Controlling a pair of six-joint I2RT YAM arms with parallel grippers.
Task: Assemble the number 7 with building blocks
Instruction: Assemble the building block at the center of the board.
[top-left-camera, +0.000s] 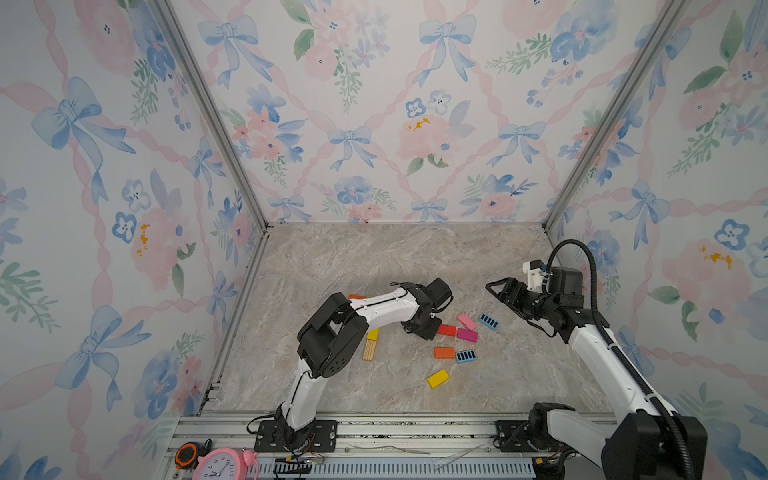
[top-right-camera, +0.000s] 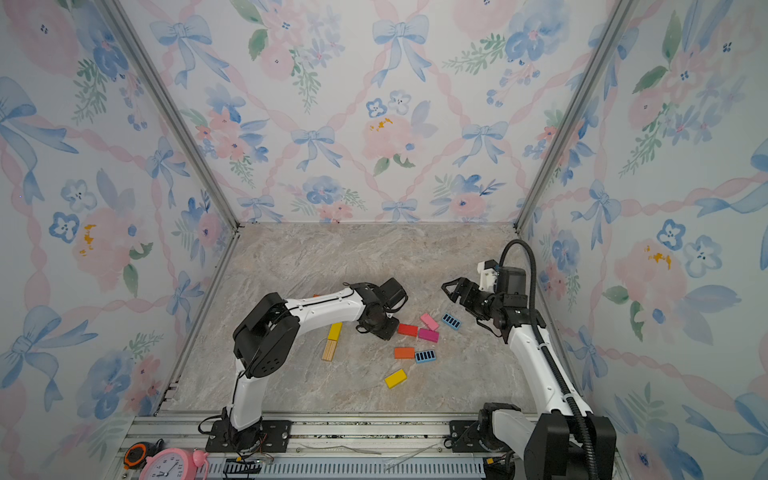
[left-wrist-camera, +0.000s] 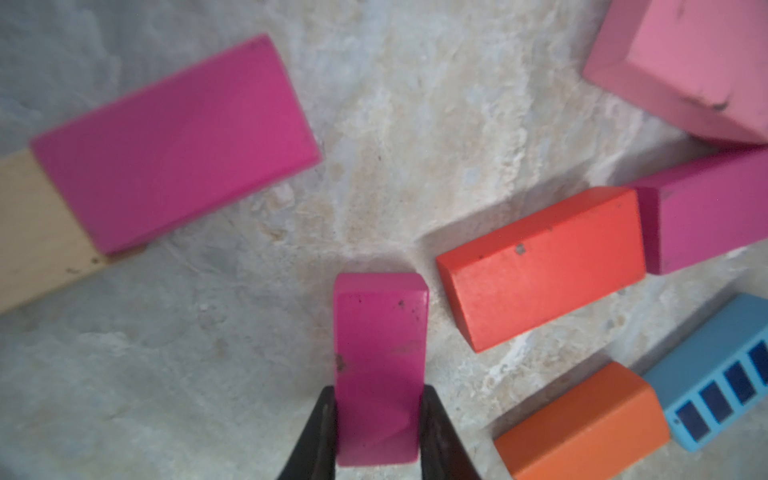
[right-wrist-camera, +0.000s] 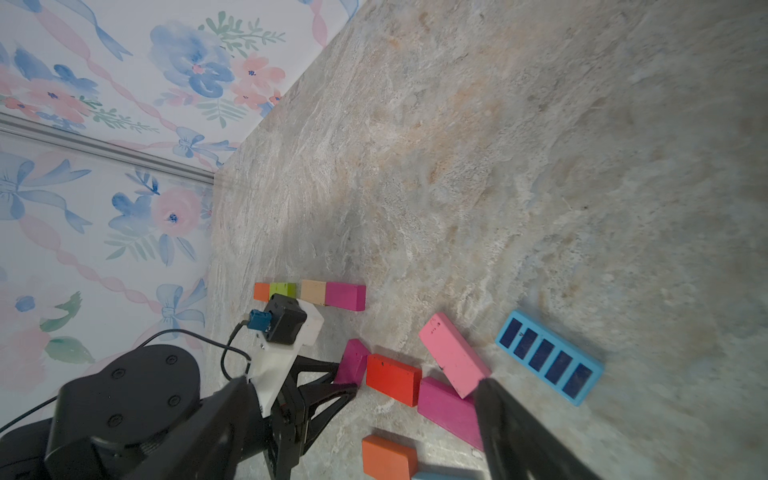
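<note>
Marble table (top-left-camera: 374, 266): left arm gripping, right arm idle.
Right gripper (top-left-camera: 492, 289) hung wide open and empty, near a striped blue block (top-left-camera: 488, 321). Left gripper (left-wrist-camera: 379, 392) was clamped on the narrow sides of a magenta block (left-wrist-camera: 380, 340), which was just beside the red block (left-wrist-camera: 540, 270); couldn't tell if it was off the table. A row of four blocks (right-wrist-camera: 309, 293) (orange, green, tan, magenta) lay end to end close by.
</note>
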